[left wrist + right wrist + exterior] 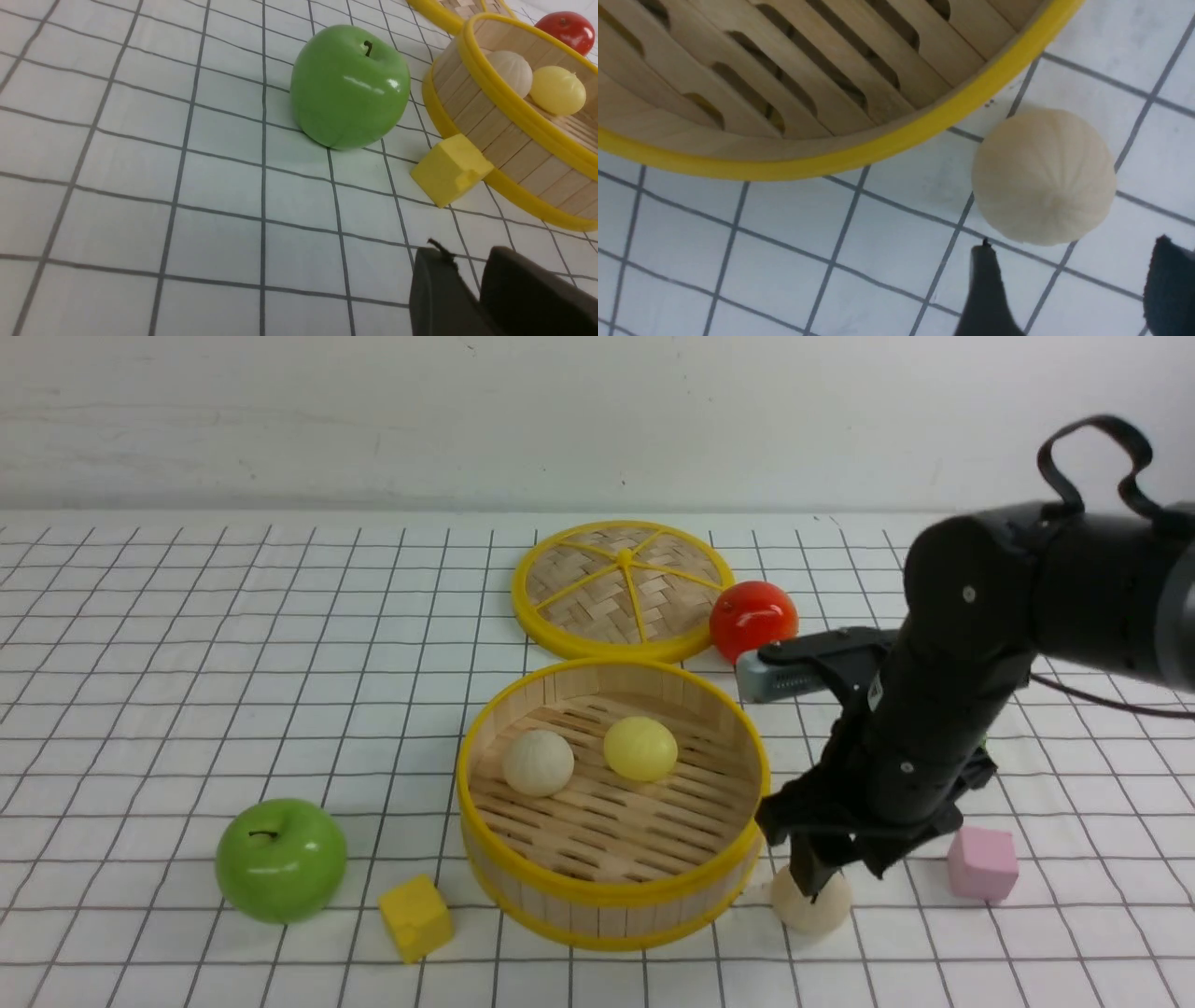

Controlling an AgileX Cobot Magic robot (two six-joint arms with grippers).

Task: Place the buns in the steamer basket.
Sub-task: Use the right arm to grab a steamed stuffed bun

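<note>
- Loose cream bun [829, 913] sits on the gridded cloth [187, 663] at the lower right of the front view, just beside the front-right wall of the steamer basket [611, 894]
- In the right wrist view we see a strip of cloth between this bun and the basket's yellow rim, so we log them as apart
- Inside the basket, on the slatted floor toward the back: second cream bun [538, 763] on the picture's left and pale yellow bun [639, 748] on its right, with a small gap between them
- Right gripper [1073, 252] points down over the loose cream bun with its fingers spread wide
- In the front view one finger overlaps the bun's top, while the wrist view shows the bun just past the fingertips and unclamped; we log this hand as released and empty
- Left gripper [469, 261] is low over the cloth at the lower right of the left wrist view, with nothing in the narrow slit between its two dark fingers; we cannot tell whether it is clenched
- Woven lid [621, 588] lies flat behind the basket at upper centre, with the red fruit [752, 619] against its right rim
- Green apple [280, 859] is at lower left, and the yellow cube [415, 917] sits between it and the basket
- Pink cube [981, 863] is at lower right, beside the right arm
</note>
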